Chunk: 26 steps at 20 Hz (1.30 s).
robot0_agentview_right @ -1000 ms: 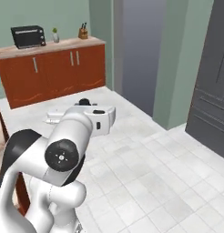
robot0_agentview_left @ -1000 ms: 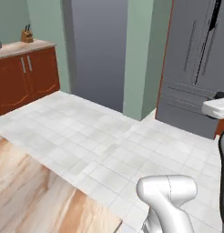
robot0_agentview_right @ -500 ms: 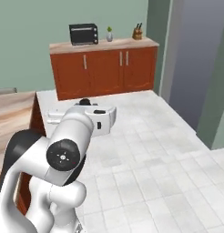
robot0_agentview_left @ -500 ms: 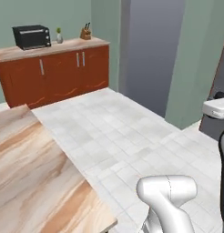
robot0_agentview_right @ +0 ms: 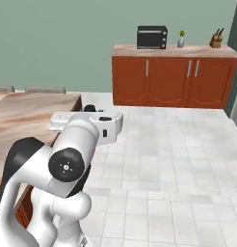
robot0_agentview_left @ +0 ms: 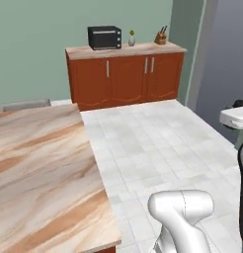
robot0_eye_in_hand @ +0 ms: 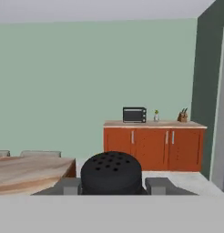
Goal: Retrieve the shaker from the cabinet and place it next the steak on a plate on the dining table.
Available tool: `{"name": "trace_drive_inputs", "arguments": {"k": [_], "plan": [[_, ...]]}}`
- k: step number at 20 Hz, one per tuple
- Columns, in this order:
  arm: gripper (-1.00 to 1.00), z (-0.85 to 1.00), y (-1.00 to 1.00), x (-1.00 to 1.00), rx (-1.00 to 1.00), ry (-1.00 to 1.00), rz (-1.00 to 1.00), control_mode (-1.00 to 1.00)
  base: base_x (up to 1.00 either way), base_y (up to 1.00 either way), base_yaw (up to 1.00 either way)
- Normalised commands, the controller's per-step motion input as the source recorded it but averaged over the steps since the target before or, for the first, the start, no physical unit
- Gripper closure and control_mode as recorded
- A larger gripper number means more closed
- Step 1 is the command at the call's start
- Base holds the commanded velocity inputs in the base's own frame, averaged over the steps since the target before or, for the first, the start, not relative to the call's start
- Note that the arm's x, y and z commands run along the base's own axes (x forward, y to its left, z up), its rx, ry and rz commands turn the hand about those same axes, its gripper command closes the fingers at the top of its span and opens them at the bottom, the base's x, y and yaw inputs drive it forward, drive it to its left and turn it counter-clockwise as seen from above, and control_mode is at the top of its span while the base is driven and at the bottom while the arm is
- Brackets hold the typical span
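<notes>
In the hand view, the shaker [robot0_eye_in_hand: 111, 173] shows its dark round top with small holes, and my gripper [robot0_eye_in_hand: 113, 185] is shut on it, one grey finger [robot0_eye_in_hand: 69, 185] on each side. The hand also appears in the right base view, held level in front of the arm, with the shaker's dark top [robot0_agentview_right: 89, 108] peeking above it. The dining table [robot0_agentview_left: 39, 168] with its marbled top lies to the left, its near corner by the arm [robot0_agentview_right: 24, 113]. The steak, the plate and the cabinet are out of view.
A low red-brown cabinet [robot0_agentview_left: 126, 74] stands against the green far wall, carrying a black toaster oven [robot0_agentview_left: 104, 37], a small plant [robot0_agentview_left: 132, 38] and a knife block [robot0_agentview_left: 161, 37]. White tiled floor [robot0_agentview_left: 153, 143] lies between it and the table. Grey chair backs [robot0_agentview_right: 46, 89] stand beyond the table.
The whole picture has swung as the base turned: the table and the low cabinet slid in from the left towards the middle. The gripper stays shut on the shaker.
</notes>
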Motion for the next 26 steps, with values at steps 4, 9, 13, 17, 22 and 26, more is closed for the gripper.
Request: {"name": "trace_drive_inputs", "arguments": {"k": [4, 9, 13, 17, 22, 26], "plan": [[1.00, 0.00, 0.00, 0.00, 0.00, 0.00, 0.00, 1.00, 0.01, 0.07, 0.67], [1.00, 0.00, 0.00, 0.00, 0.00, 0.00, 0.00, 1.00, 0.63, -0.07, 0.47], [1.00, 0.00, 0.00, 0.00, 0.00, 0.00, 0.00, 1.00, 1.00, -0.35, 0.31], [1.00, 0.00, 0.00, 0.00, 0.00, 0.00, 0.00, 1.00, 1.00, -0.41, 0.27], [1.00, 0.00, 0.00, 0.00, 0.00, 0.00, 0.00, 1.00, 1.00, -0.48, 0.27], [1.00, 0.00, 0.00, 0.00, 0.00, 0.00, 0.00, 1.00, 1.00, -0.58, 0.27]]}}
